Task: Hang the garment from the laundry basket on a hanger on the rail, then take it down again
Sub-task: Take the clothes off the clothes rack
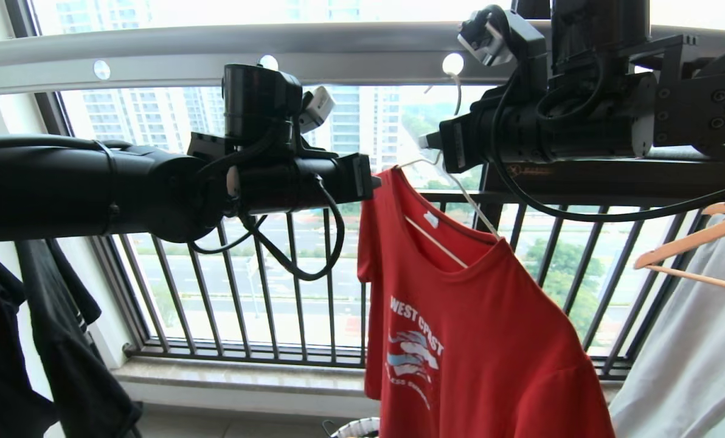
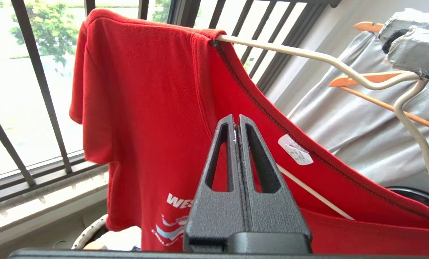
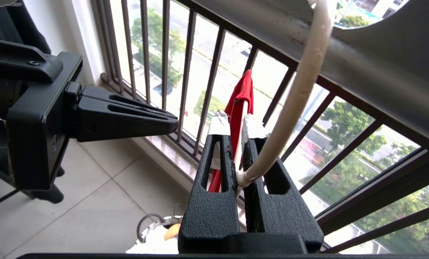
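Rail [image 1: 216, 58] spans overhead, row of round holes. Hanger [image 1: 454, 210] hooked through one hole, red garment [image 1: 478, 340] draped on it.

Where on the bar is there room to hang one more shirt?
The rail looks bare between the black clothes and the red T-shirt. It is crowded from the white hanger to the wooden hangers with the grey garment.
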{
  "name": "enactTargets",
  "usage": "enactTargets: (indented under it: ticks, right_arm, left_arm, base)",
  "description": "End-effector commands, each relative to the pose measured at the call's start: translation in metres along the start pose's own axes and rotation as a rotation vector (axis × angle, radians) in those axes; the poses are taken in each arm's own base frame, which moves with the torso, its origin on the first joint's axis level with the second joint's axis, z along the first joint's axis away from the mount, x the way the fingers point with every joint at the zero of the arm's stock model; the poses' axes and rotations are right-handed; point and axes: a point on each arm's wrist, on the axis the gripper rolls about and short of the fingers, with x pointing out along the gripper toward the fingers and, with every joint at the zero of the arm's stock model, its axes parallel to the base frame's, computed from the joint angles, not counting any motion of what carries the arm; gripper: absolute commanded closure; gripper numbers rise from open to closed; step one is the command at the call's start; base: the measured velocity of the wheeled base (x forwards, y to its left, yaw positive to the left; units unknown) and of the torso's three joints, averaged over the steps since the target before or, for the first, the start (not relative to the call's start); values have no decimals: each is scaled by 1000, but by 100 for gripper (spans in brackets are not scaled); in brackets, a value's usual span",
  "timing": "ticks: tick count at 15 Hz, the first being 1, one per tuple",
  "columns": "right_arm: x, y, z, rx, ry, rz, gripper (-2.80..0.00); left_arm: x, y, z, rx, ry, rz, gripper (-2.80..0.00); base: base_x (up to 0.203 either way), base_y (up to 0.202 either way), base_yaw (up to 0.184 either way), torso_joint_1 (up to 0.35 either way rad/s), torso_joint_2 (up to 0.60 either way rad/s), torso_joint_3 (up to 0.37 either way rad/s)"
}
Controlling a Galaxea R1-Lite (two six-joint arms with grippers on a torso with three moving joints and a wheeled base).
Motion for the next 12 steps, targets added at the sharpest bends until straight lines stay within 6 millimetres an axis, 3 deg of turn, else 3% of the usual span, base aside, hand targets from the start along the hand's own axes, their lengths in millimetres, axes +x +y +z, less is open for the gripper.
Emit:
enactTargets:
  ticks: [1, 7, 12]
  right_arm:
    - [9, 0, -6, 0, 24, -5, 0]
    - [16, 0, -11, -2, 48, -17, 0]
    - [26, 1, -19, 0, 87, -35, 0]
  left_arm:
    - [-8, -6, 2, -3, 15, -5, 0]
    - [-20, -33, -4, 4, 61, -55, 0]
    - [-66, -50, 19, 22, -28, -95, 0]
  base:
    - [0, 0, 0, 0, 0, 0]
    - [0, 0, 0, 0, 0, 0]
    - [0, 0, 0, 0, 0, 0]
